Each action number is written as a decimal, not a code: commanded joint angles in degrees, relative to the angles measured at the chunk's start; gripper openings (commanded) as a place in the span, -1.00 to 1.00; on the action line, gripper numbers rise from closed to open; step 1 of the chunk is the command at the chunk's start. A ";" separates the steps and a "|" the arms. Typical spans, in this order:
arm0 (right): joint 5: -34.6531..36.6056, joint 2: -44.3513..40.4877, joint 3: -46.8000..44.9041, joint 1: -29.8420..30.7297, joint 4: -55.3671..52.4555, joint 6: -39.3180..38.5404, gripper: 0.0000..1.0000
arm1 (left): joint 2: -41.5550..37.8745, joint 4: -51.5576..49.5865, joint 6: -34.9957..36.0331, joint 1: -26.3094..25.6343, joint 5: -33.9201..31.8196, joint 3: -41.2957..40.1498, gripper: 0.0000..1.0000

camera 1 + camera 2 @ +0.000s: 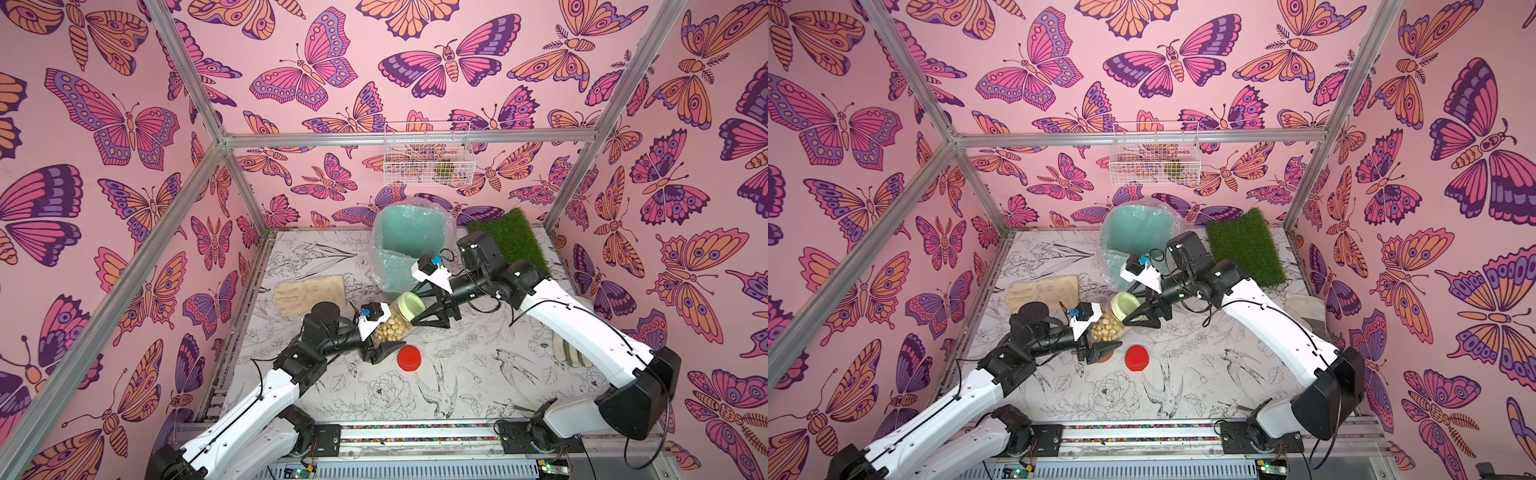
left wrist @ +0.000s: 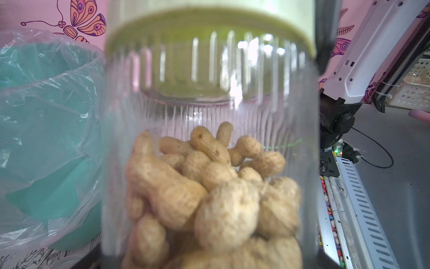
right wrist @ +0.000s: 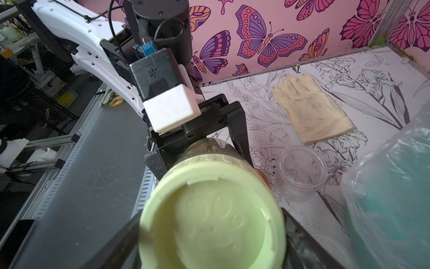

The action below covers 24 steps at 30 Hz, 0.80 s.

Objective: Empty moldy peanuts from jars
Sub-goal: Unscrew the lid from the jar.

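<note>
Right wrist view: left gripper [image 3: 197, 151] clamped the jar [image 3: 210, 145], right gripper [image 3: 211, 235] clasped its lid [image 3: 213, 205]; slippage could spill peanuts [image 2: 209, 191].

Clr ribbed plastic jar [image 2: 209, 93], matt smooth lid [image 3: 216, 221]

Likely a robotics lab cell; aluminium frame [image 1: 407, 138], butterfly-print panels [image 1: 332, 62].

Free: your near table [image 1: 478, 386] | Blocked: bin [image 1: 409, 245] behind jar [image 1: 395, 326], red lid [image 1: 409, 358] in front, glove [image 1: 309, 293] at left.
</note>
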 commanded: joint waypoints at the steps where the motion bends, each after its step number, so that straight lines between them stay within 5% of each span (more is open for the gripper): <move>1: 0.55 -1.61 1.87 -1.20 0.61 -1.47 0.61 | -1.59 2.38 -2.27 0.81 -0.42 1.37 -1.00; 2: -0.16 -1.79 1.80 -1.18 1.99 0.94 1.00 | -1.76 2.57 -2.32 0.81 -0.63 1.30 -1.00; 7: -2.56 -3.14 0.59 -1.18 5.81 9.99 0.98 | -1.50 3.25 -2.34 0.81 -0.86 1.11 -1.00; 14: 8.28 -9.36 -1.87 -1.34 16.01 30.78 0.98 | -1.13 3.73 -1.97 0.81 -1.38 0.90 -1.00; 24: 19.11 -0.56 14.76 -1.29 -16.91 49.57 0.98 | -1.71 4.02 -1.04 0.86 -2.70 0.22 -1.00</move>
